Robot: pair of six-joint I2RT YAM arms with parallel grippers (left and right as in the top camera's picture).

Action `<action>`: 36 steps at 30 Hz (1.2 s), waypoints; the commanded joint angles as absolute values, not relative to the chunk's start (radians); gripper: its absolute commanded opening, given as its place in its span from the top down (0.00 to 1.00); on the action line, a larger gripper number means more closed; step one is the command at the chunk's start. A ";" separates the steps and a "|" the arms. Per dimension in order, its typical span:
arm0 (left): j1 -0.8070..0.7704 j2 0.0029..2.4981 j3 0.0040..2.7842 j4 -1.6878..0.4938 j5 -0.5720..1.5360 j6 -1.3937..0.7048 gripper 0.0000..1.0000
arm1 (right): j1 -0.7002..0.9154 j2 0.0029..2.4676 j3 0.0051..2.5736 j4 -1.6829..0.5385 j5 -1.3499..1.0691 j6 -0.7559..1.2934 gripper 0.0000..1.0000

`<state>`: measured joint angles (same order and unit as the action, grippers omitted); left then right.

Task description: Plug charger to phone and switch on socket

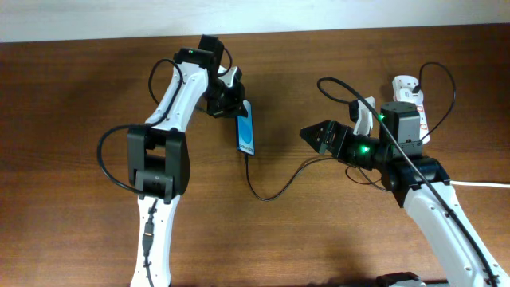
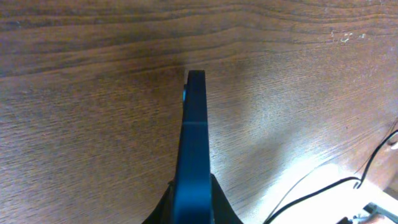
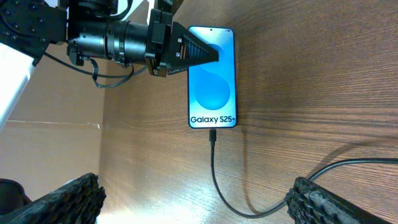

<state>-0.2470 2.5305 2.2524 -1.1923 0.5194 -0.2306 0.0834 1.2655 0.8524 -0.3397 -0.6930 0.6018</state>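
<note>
Currently the phone (image 3: 212, 78) lies near 11 o'clock of centre. The left gripper (image 1: 233, 102) is closed at its 12 o'clock end, likely bracing it for plugging. The charger (image 3: 212, 162) meets the phone's 6 o'clock edge and looks seated, though I can't confirm it. The right gripper (image 1: 315, 135) hovers at 3 o'clock, fingers apart, empty. The socket (image 1: 414, 100) sits at 2 o'clock, its switch unreadable. The table (image 1: 80, 96) is bare brown wood, with a pale strip (image 1: 80, 16) beyond it.
</note>
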 commanded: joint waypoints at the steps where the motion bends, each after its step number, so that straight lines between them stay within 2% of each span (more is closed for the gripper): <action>1: -0.243 2.571 2.255 -1.187 0.453 -0.207 0.84 | 0.077 1.270 0.871 -0.341 -0.680 0.590 0.01; 3: -0.241 2.571 2.255 -1.188 0.447 -0.207 0.76 | 0.077 1.270 0.871 -0.341 -0.680 0.590 0.01; 6: -0.239 2.571 2.256 -1.192 0.410 -0.207 0.68 | 0.077 1.270 0.871 -0.342 -0.680 0.590 0.01; 19: -0.239 2.571 2.255 -1.198 0.107 -0.208 0.51 | 0.077 1.270 0.871 -0.345 -0.681 0.583 0.01; 20: -0.239 2.571 2.255 -1.198 0.107 -0.208 0.40 | 0.077 1.270 0.871 -0.345 -0.681 0.583 0.01; 21: -0.239 2.571 2.255 -1.198 0.107 -0.208 0.36 | 0.077 1.270 0.871 -0.345 -0.681 0.583 0.01; 28: -0.237 2.571 2.269 -1.199 0.075 -0.208 0.32 | 0.077 1.266 0.872 -0.340 -0.706 0.572 0.02; 29: -0.235 2.571 2.296 -1.213 0.058 -0.212 0.27 | 0.078 1.255 0.876 -0.345 -0.704 0.528 0.02; 31: -0.232 2.571 2.406 -1.274 0.056 -0.212 0.25 | 0.078 1.230 0.901 -0.402 -0.646 0.503 0.02; 36: -0.240 2.571 2.920 -1.537 0.065 -0.211 0.24 | 0.077 1.224 1.103 -0.744 -0.445 0.327 0.01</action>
